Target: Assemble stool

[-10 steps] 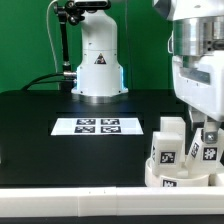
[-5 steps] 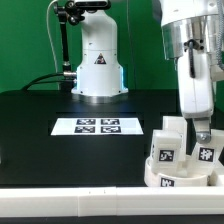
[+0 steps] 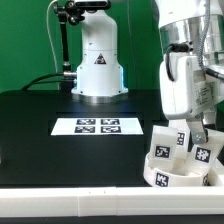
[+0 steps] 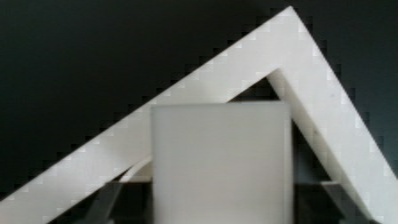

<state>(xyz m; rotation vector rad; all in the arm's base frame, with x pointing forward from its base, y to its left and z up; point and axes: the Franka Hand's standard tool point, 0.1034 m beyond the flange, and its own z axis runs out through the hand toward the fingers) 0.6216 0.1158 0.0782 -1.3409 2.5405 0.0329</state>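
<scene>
Exterior view: the stool (image 3: 178, 158) is seen at the worktop's (image 3: 40, 125) front edge, on the exterior view's right, legs upward. The tool (image 3: 203, 125) is positioned directly above it; it is partly open.

Wrist view: a leg (image 4: 217, 160) is seen close between white converging surfaces.

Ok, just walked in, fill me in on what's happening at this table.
A Franka arm is putting a white stool together. Its hand is low over the seat at the exterior view's right, among the upright legs, each with square markers. The wrist view shows a white leg close between the fingers, but an actual grip can't be confirmed. The marker board lies flat mid-table.
</scene>
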